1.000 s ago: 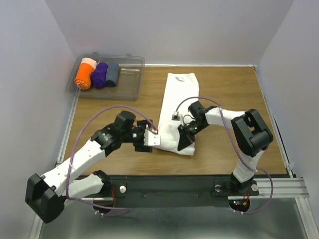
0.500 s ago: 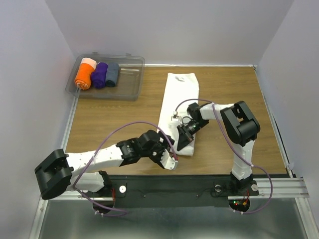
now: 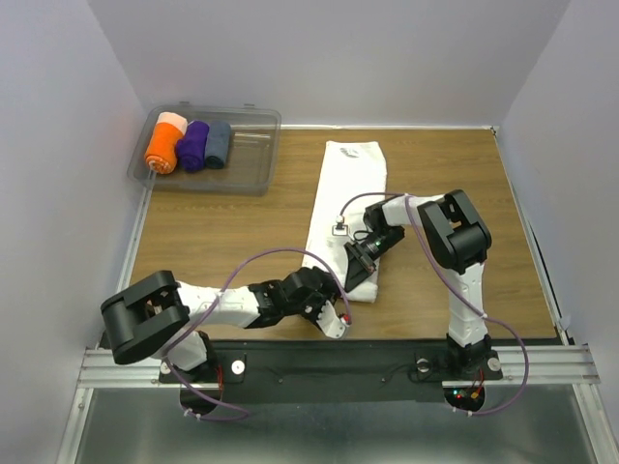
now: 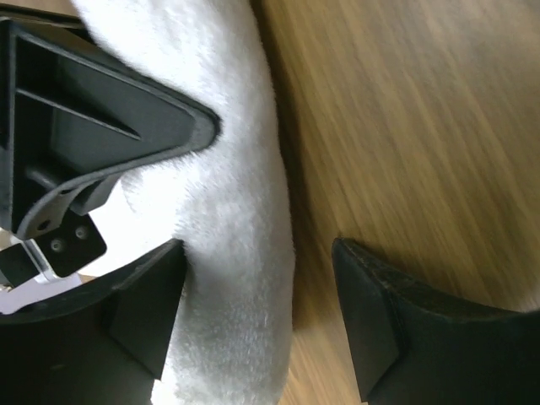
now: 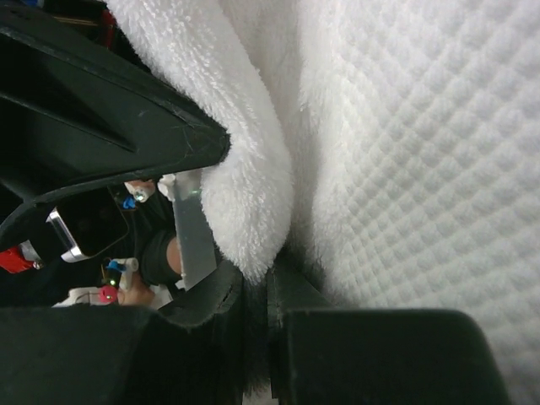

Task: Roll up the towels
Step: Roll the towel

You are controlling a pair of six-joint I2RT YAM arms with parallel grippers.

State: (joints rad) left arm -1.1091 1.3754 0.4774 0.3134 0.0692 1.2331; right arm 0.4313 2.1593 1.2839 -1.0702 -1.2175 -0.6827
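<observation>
White terry towel (image 3: pixel 350 184) lies on the wooden table (image 3: pixel 213 232), long axis running away from the arm bases, its near end curled into a thick, soft fold. Right gripper (image 3: pixel 356 276) pinches that fold. Left gripper (image 3: pixel 332 315) sits just near-left of it, fingers spread astride the fold's edge. Plush pile outside, quilted diamond weave inside.

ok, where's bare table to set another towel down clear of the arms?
Bare table between the clear bin and the white towel; also the far-right corner, right of the towel. Crowded at the towel's near end, where left gripper and right gripper meet.
</observation>
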